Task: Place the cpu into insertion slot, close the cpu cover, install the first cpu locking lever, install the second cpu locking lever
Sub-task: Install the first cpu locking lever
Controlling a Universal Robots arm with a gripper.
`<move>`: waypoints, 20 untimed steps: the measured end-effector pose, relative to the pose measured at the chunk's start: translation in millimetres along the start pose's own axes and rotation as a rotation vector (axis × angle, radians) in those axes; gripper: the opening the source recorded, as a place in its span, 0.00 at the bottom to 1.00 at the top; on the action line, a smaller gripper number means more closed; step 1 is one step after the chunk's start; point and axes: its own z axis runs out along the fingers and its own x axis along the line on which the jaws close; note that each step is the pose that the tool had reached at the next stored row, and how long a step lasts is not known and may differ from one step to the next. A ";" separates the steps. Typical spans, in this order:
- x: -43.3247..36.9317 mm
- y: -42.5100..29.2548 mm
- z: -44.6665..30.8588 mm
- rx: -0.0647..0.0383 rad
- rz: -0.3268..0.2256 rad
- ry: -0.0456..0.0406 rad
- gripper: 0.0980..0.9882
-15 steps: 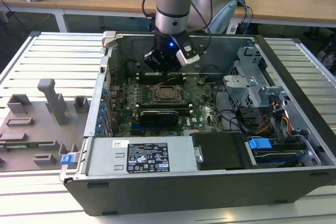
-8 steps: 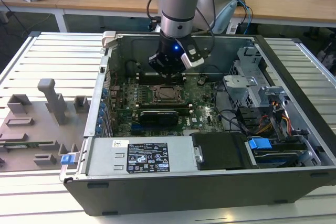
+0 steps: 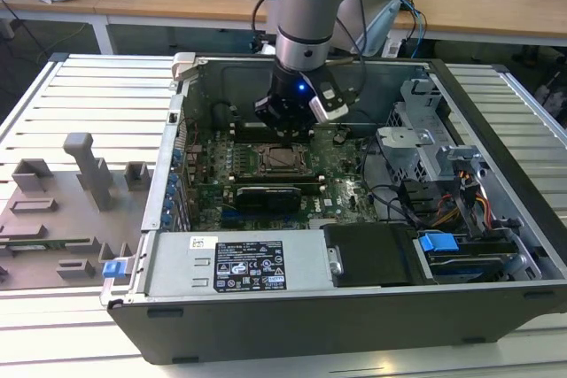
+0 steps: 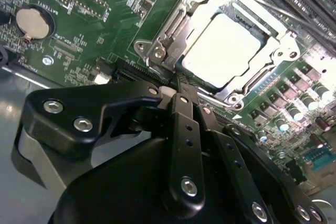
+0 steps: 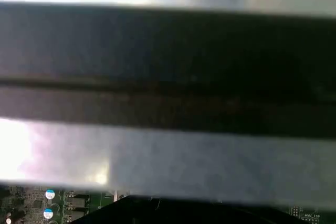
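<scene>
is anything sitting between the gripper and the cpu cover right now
Nothing visible does. In the second wrist view the gripper sits at the edge of the cpu cover, which lies closed over the cpu.

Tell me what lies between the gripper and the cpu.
In the second wrist view, the cpu cover's silver frame edge lies between gripper and cpu.

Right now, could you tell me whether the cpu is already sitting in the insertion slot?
Yes, in the second wrist view the cpu lies flat in the insertion slot, framed by the cpu cover.
</scene>
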 end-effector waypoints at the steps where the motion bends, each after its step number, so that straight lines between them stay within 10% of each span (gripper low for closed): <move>1: -0.3 -0.1 0.5 0.000 0.000 0.0001 0.01; 16: -5.3 0.5 2.3 -0.022 -0.008 -0.0013 0.01; 20: -5.0 1.1 -8.9 -0.021 -0.008 -0.0015 0.01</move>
